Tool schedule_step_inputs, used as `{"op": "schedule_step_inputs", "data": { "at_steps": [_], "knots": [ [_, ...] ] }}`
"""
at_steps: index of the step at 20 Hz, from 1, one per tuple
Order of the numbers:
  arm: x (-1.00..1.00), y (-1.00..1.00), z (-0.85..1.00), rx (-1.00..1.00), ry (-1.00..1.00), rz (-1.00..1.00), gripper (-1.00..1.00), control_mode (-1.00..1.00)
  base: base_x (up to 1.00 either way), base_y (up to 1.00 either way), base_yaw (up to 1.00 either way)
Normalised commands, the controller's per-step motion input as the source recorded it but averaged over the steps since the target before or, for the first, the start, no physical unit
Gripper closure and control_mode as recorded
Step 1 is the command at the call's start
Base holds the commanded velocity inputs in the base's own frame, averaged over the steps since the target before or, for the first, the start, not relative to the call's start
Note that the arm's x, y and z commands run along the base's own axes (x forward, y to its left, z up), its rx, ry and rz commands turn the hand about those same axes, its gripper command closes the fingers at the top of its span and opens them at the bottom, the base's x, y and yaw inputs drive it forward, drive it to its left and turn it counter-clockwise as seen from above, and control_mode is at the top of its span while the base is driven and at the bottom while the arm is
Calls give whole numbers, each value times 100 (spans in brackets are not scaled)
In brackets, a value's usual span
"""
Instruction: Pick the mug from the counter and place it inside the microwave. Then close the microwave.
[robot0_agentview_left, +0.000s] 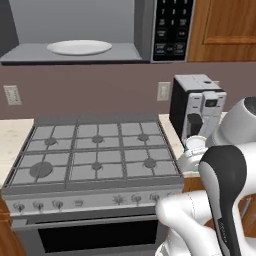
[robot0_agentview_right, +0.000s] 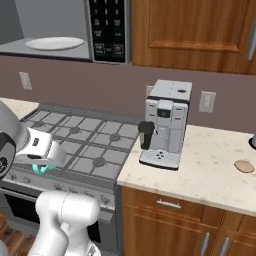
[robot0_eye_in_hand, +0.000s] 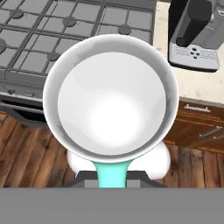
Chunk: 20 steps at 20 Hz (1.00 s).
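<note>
The white mug (robot0_eye_in_hand: 111, 100) hangs in the air in front of the stove's right corner, above the wooden floor, its pale inside facing the hand camera. My gripper (robot0_eye_in_hand: 113, 176) is shut on its teal handle. From the left base the mug's rim (robot0_agentview_left: 195, 144) peeks out beside my arm; from the right base a teal sliver of the mug (robot0_agentview_right: 41, 168) shows under my hand. The microwave (robot0_agentview_left: 172, 27) hangs above the stove with its cavity showing and the white plate (robot0_agentview_left: 79, 47) inside; its door is out of view. The beige counter (robot0_agentview_right: 210, 167) lies to the right.
The grey gas stovetop (robot0_agentview_left: 95, 150) sits below the microwave. A grey-black coffee machine (robot0_agentview_right: 165, 125) stands on the counter just right of the stove. A small brown round thing (robot0_agentview_right: 244, 166) lies at the counter's far right. Wooden cabinets hang above.
</note>
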Motion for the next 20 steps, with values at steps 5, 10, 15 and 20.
{"op": "schedule_step_inputs", "data": {
  "at_steps": [5, 10, 15, 20],
  "knots": [
    [0, 0, 0, 0, 0, 0, 100, 100, 0, 59, 0],
    [0, 0, 0, 0, 0, 0, 100, 100, 0, 58, 0],
    [0, 0, 0, 0, 0, 0, 100, 100, 0, 57, -2],
    [0, 0, 0, 0, 0, 0, 100, 100, 0, 34, -7]
  ]
}}
